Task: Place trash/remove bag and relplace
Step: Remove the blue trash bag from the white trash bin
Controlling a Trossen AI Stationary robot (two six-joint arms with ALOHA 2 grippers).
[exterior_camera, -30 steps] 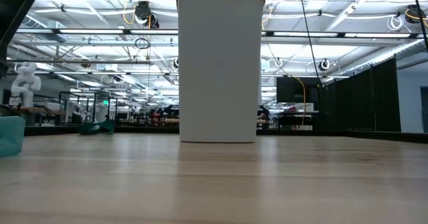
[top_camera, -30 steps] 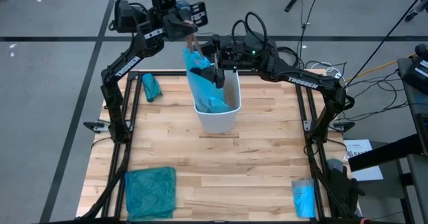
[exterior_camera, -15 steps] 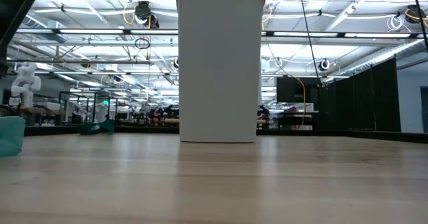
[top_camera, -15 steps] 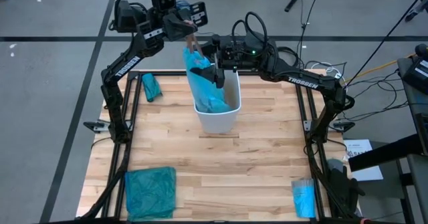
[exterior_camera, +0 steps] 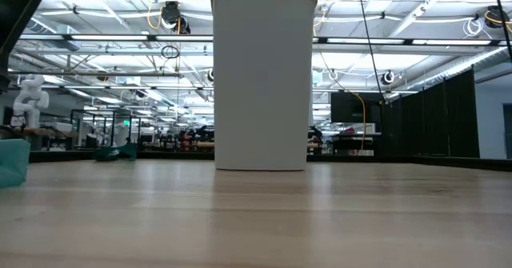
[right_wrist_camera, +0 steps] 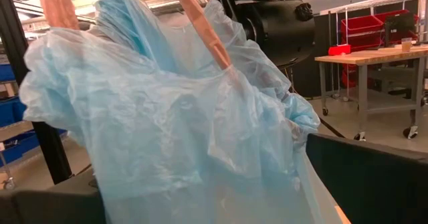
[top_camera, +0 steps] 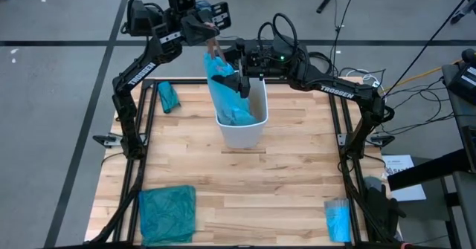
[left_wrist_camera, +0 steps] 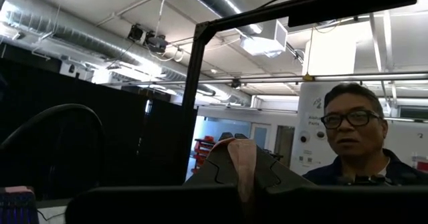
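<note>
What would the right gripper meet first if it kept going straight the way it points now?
Most likely the light blue bag: it fills the right wrist view directly ahead of the open right gripper, hanging by its drawstring from the shut left gripper above the white bin. How close it is remains unclear.

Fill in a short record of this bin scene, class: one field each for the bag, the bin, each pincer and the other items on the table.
bag: light blue liner, lifted partly out of the bin by its reddish drawstring
bin: white, upright, mid-table
left pincer: shut on the drawstring, above the bin
right pincer: open, at the bag's side by the bin rim
other items: teal bag, small teal bundle, blue roll
</note>
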